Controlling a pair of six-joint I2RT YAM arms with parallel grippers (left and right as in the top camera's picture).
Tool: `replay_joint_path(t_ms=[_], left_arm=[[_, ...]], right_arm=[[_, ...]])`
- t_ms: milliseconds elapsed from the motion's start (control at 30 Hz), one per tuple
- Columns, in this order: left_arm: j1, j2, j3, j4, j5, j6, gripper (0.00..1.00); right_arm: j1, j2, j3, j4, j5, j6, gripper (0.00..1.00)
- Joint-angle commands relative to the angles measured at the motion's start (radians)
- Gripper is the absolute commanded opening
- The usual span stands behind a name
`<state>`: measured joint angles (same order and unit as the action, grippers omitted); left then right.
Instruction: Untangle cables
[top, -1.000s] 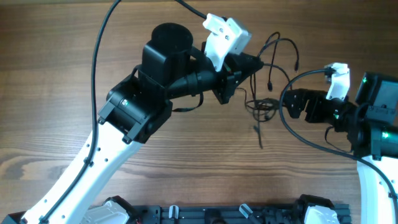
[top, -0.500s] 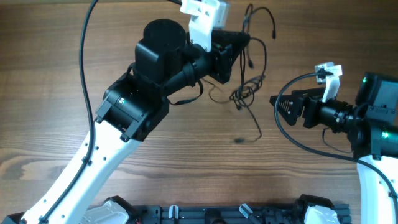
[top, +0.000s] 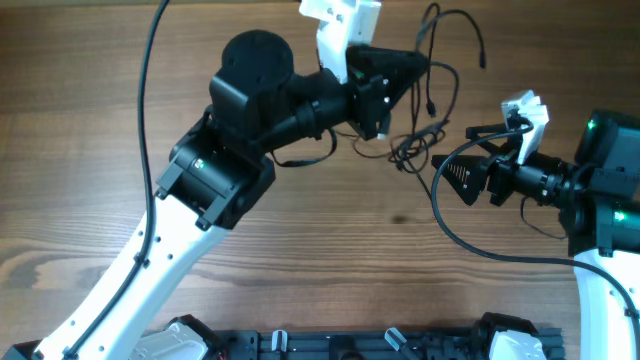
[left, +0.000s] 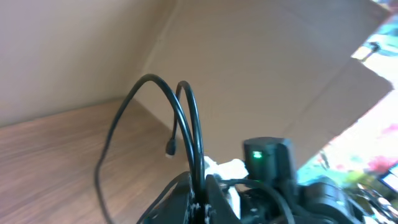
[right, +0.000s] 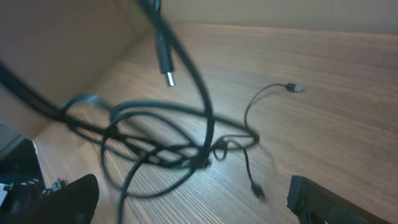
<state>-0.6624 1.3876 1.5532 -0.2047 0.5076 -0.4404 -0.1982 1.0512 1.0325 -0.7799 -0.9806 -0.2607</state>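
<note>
Cables (top: 412, 150): thin black tangle hanging above the table (top: 300, 250), about 2 o'clock from frame centre in overhead. Strands run up from it to 12 o'clock, into the left gripper (top: 410, 72), and two loops arc on past it toward the top edge. Overhead hides the pinch under the gripper body. Left wrist shows it: two strands (left: 196, 134) come straight out from between the closed fingers of the left gripper (left: 200, 193), arch up, and one ends in a small plug (left: 170, 148) hanging free. So left is clamped on the cables. Right gripper (top: 452, 165) sits at 4 o'clock of the tangle, just beside it and pointing at it. Overhead alone doesn't settle whether it touches. Right wrist does: the right gripper (right: 193, 199) has its fingers (right: 68, 199) spread wide at the bottom corners with nothing between them, so it's open. That view also shows the tangle (right: 168, 149) as several overlapping loops hanging above the wood, blurred. One lifted strand with a plug (right: 166, 78) hangs at 11 o'clock, and a loose end with a plug (right: 292, 88) lies at 2 o'clock.
</note>
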Motion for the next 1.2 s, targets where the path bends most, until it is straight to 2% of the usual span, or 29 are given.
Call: replay_joint_path(t_ms=[0,100,167,233,300,333,367,533,700,733,767,800,833,867,900,967,1067,1167], left_arm=[[-0.04,-0.016,0.018,0.038,0.043,-0.021,0.04],[-0.074,-0.016,0.018,0.064,0.043,-0.021,0.04],[-0.092,-0.016,0.018,0.068,0.042,-0.021,0.04],[-0.099,-0.016,0.018,0.067,0.042,-0.021,0.04],[-0.099,-0.016,0.018,0.066,0.042,-0.021,0.04],[-0.099,-0.016,0.018,0.066,0.042,-0.02,0.04],[-0.099,-0.016,0.018,0.066,0.042,-0.02,0.04],[-0.07,-0.016,0.018,0.04,-0.012,-0.015,0.04],[0.016,-0.016,0.018,-0.087,-0.264,-0.013,0.06],[0.033,-0.016,0.018,-0.114,-0.321,-0.013,0.13],[0.055,-0.016,0.018,-0.157,-0.403,-0.012,0.26],[0.071,-0.016,0.018,-0.187,-0.459,-0.008,0.43],[0.084,-0.016,0.018,-0.214,-0.509,-0.008,0.56],[0.096,-0.016,0.018,-0.242,-0.556,-0.008,0.61],[0.113,-0.016,0.018,-0.28,-0.613,-0.008,0.72],[0.137,-0.016,0.018,-0.334,-0.653,-0.008,0.83],[0.15,-0.016,0.018,-0.4,-0.641,-0.009,0.9],[0.15,-0.016,0.018,-0.428,-0.501,-0.009,0.93]], right_arm=[[-0.004,0.027,0.0,0.007,-0.034,-0.027,1.0],[-0.004,0.058,0.0,0.022,-0.034,-0.027,0.99],[-0.004,0.078,0.0,0.037,-0.035,-0.027,0.88],[-0.004,0.092,0.0,0.048,-0.052,-0.027,0.67],[-0.004,0.096,0.0,0.05,-0.076,-0.027,0.38],[-0.004,0.095,0.0,0.05,-0.076,-0.024,0.18],[-0.004,0.095,0.0,0.049,-0.076,-0.024,0.04],[-0.004,0.095,0.0,-0.014,-0.075,-0.024,0.04],[-0.004,0.095,0.0,-0.087,-0.074,-0.024,0.04],[-0.004,0.095,0.0,-0.099,-0.075,-0.024,0.04],[-0.004,0.095,0.0,-0.109,-0.075,-0.025,0.04],[-0.004,0.095,0.0,-0.112,-0.075,-0.024,0.04],[-0.004,0.095,0.0,-0.113,-0.075,-0.024,0.04],[-0.004,0.095,0.0,-0.114,-0.075,-0.024,0.04],[-0.004,0.095,0.0,-0.113,-0.075,-0.023,0.04],[-0.004,0.095,0.0,-0.112,-0.075,-0.007,0.04],[-0.004,0.095,0.0,-0.103,-0.074,0.014,0.04],[-0.004,0.095,0.0,-0.079,-0.068,0.058,0.04]])
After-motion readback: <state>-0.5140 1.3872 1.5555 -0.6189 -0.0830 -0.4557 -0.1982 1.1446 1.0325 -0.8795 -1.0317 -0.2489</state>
